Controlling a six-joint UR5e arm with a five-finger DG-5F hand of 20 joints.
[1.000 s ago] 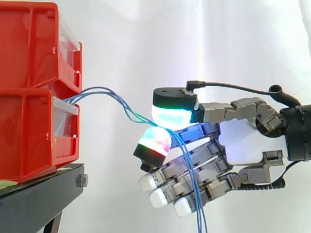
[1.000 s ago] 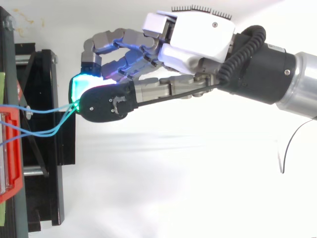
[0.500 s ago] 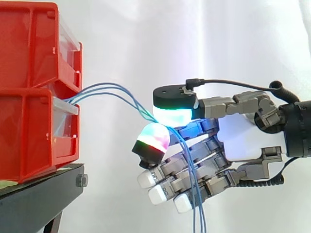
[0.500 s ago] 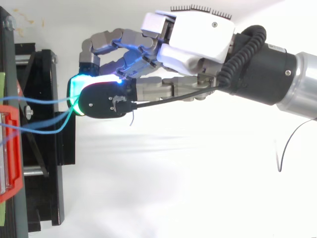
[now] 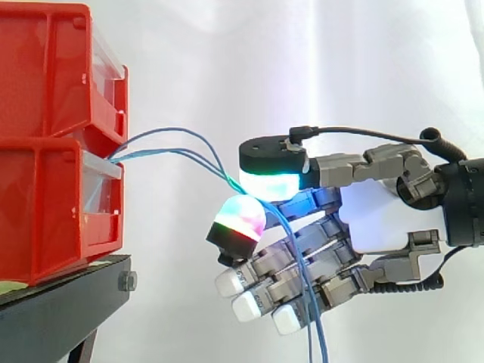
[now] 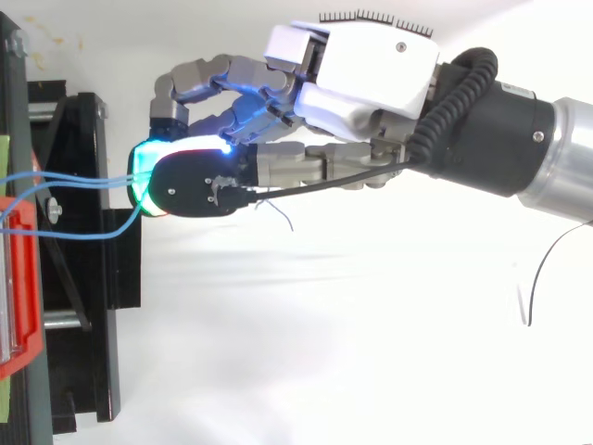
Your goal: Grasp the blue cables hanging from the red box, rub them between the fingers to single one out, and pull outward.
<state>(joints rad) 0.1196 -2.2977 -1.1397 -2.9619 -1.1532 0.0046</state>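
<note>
Thin blue cables (image 5: 175, 144) (image 6: 82, 182) run out of the gap between the two stacked red bins (image 5: 53, 144) and arc rightward to my hand (image 5: 378, 215) (image 6: 357, 69). The thumb pad, glowing green and cyan, and a finger pad glowing red and green (image 5: 240, 219) pinch the cables between them about mid-height, right of the bins. Below the pinch the cables hang down past the curled lower fingers and leave the bottom of the side view (image 5: 318, 340). From above, the cables spread into separate strands between the bin front (image 6: 18, 278) and the glowing pads.
The red bins rest on a black stand (image 5: 68, 302) (image 6: 83, 260) at the left. A white curtain forms the background. The arm (image 6: 519, 139) comes in from the right edge.
The pinching pads have shifted slightly against each other and the cable strands have changed their spread and arc. The hand has stayed nearly in place.
</note>
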